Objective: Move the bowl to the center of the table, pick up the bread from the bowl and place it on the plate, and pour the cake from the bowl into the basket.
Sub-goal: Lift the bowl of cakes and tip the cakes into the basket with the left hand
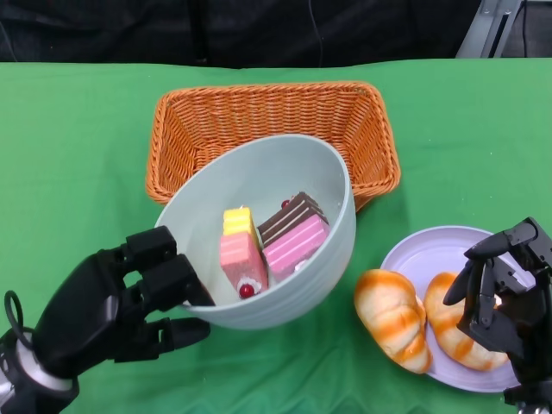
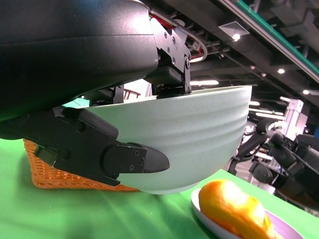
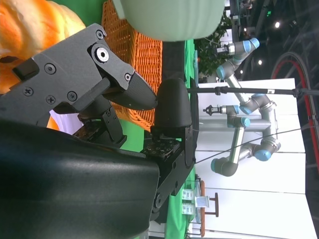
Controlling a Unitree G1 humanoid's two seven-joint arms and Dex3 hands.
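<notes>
While left robot hand [image 1: 129, 293] grips bowl [image 1: 319, 276], tilted, cake [image 1: 272, 246] inside

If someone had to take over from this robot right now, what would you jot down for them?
Left hand: grips the bowl by its near rim, lifted and tipped in front of the basket.
Right hand: holds nothing, fingers closed, above the plate.
In the bowl: cake pieces, none poured yet.
Bread: one roll lies on the plate; the other roll lies beside it, overlapping the plate's edge from the head view.
Done: bread is out of the bowl.
Left: tip the cake into the basket, perhaps nudge the second roll fully onto the plate.
</notes>
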